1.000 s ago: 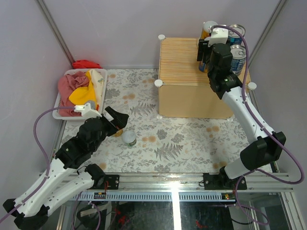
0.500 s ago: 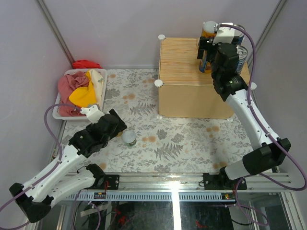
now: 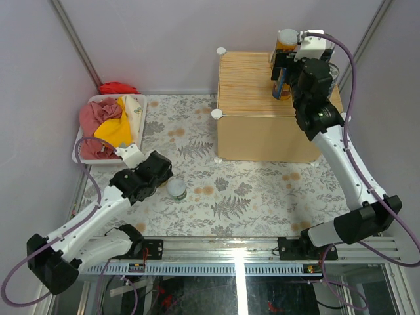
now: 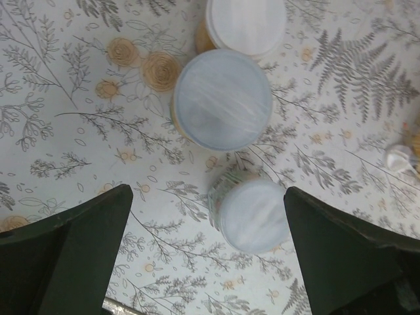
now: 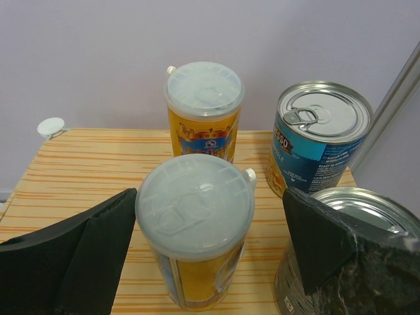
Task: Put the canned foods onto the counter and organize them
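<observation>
On the wood-grain counter (image 3: 252,85) my right gripper (image 5: 210,197) stands open around a yellow jar (image 5: 195,216) with a pale lid. Its fingers are clear of the jar's sides. A second yellow jar (image 5: 204,98) stands behind it, a blue-labelled tin (image 5: 321,131) to the right, and another silver-topped tin (image 5: 371,213) beside my right finger. My left gripper (image 4: 209,197) hangs open over the floral mat, above a short pale-lidded can (image 4: 252,215). Beyond that can stand a wider pale-lidded can (image 4: 222,98) and a white-lidded orange jar (image 4: 246,26). The short can (image 3: 176,189) also shows in the top view.
A white basket (image 3: 140,108) holding red and yellow cloths sits at the left, with a red cloth (image 3: 118,87) behind it. The counter has white knobs (image 3: 216,113) at its corners. Purple walls close in the back and both sides.
My right gripper has opened and let go of the yellow jar, which now stands on the counter. My left arm has swung in over the cans on the mat.
</observation>
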